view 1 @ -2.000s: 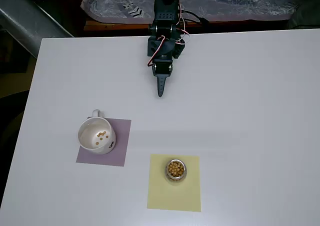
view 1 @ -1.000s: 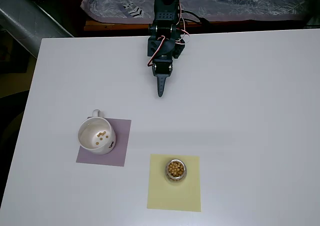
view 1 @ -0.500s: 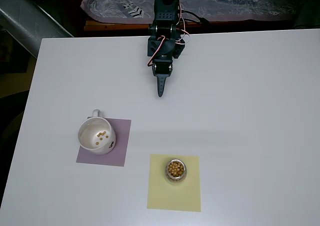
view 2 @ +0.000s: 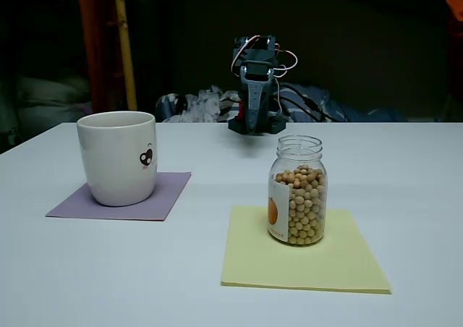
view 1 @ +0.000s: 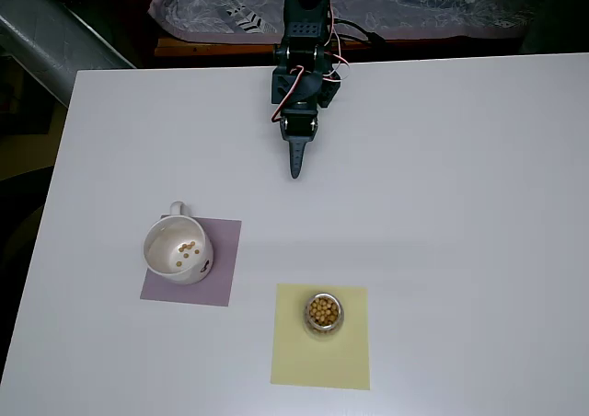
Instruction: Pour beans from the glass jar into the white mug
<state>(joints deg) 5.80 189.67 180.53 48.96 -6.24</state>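
The glass jar (view 1: 323, 312) (view 2: 298, 190) stands upright on a yellow mat (view 1: 321, 336) (view 2: 304, 250), filled most of the way with tan beans (view 2: 307, 204). The white mug (view 1: 177, 248) (view 2: 117, 157) stands on a purple mat (view 1: 192, 261) (view 2: 123, 196) to the jar's left, with a few beans (view 1: 187, 248) on its bottom. My black gripper (view 1: 295, 165) (view 2: 251, 121) is folded back at the table's far side, well away from both, shut and holding nothing.
The white table (view 1: 442, 213) carries the two mats. A patterned cloth (view 1: 368, 2) lies behind the arm's base. A grey tube (view 1: 46, 29) slants past the table's far left corner in the overhead view.
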